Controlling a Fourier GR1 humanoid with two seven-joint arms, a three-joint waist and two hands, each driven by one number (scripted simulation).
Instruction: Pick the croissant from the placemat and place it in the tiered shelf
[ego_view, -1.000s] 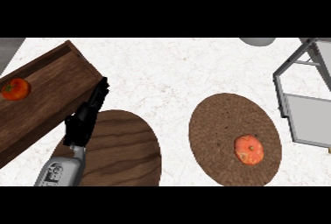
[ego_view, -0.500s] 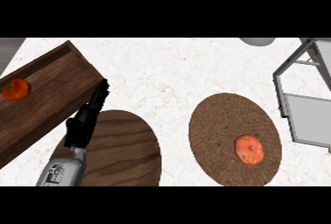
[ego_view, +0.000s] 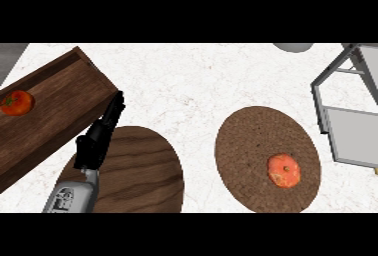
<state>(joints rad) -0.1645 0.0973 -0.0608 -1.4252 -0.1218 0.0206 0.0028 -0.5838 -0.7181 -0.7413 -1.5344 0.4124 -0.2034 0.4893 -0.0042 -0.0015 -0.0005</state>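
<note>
1. The croissant (ego_view: 283, 170), an orange-brown rounded piece, lies on the placemat (ego_view: 255, 135), toward the mat's lower right part. It is in the same spot as a second ago, and nothing touches it.
2. The placemat is a dark brown oval lying flat on the white marbled surface (ego_view: 192, 75), right of the middle of the view. It has not shifted.
3. The tiered shelf (ego_view: 347, 135) stands just beside the placemat at the right edge, a grey frame with a pale flat tier facing up. Its nearest leg sits close to the mat's upper right rim, whether touching it I cannot tell.
4. The left robot hand (ego_view: 100, 137) shows at the lower left, well apart from the croissant. Its black fingers (ego_view: 114, 107) are stretched out straight and close together, holding nothing, and they point up along the edge of the wooden tray (ego_view: 59, 90). Against the earlier pictures it has barely moved, if at all.
5. The hand lies over the round wooden board (ego_view: 144, 170), a dark oval between the tray and the placemat.
6. In the tray's left part rests a tomato (ego_view: 16, 102), red-orange with a green top, unmoved.
7. A grey rounded object (ego_view: 293, 47) shows at the upper edge, cut off by the view.
8. The right robot hand is nowhere to be seen. Nothing lies between the croissant and the shelf.
</note>
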